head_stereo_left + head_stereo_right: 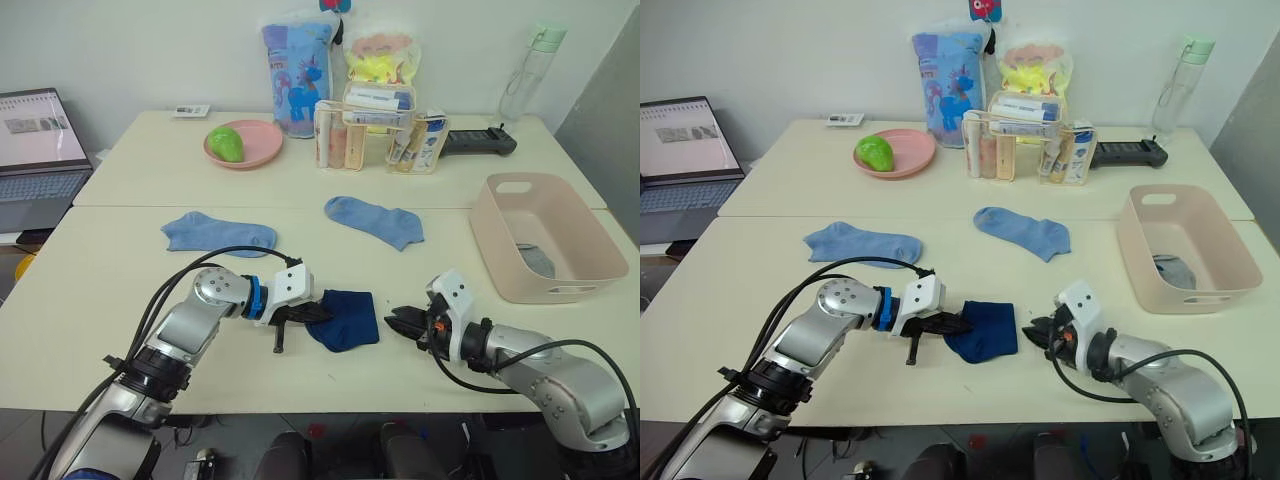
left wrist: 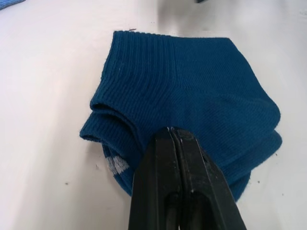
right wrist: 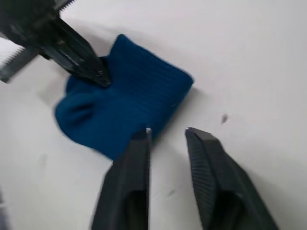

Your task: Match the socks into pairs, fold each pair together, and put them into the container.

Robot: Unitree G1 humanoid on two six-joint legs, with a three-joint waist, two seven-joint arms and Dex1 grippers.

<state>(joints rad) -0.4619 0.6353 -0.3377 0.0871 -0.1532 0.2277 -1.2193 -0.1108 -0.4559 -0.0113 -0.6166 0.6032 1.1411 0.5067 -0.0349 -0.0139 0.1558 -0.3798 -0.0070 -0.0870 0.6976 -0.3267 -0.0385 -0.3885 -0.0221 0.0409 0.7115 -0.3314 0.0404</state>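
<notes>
Navy socks [image 1: 346,318], folded together into one bundle, lie on the front table [image 1: 120,300] near its front edge; the left gripper [image 1: 318,313] has its fingers pressed together, pinching the bundle's left edge; the right gripper [image 1: 397,319] sits just to the right of the bundle, apart from it, fingers parted by a narrow gap and holding nothing; bare tabletop lies between the bundle and the right gripper and behind the bundle; farther back from the bundle lie two light blue socks, one [image 1: 218,234] to the back-left, the other [image 1: 375,219] to the back-right, well apart from each other; the pink container [image 1: 545,235] stands to the bundle's right near the table's right edge, with something grey [image 1: 537,259] inside; a round pink plate [image 1: 243,144] sits beyond the socks on the rear table.
</notes>
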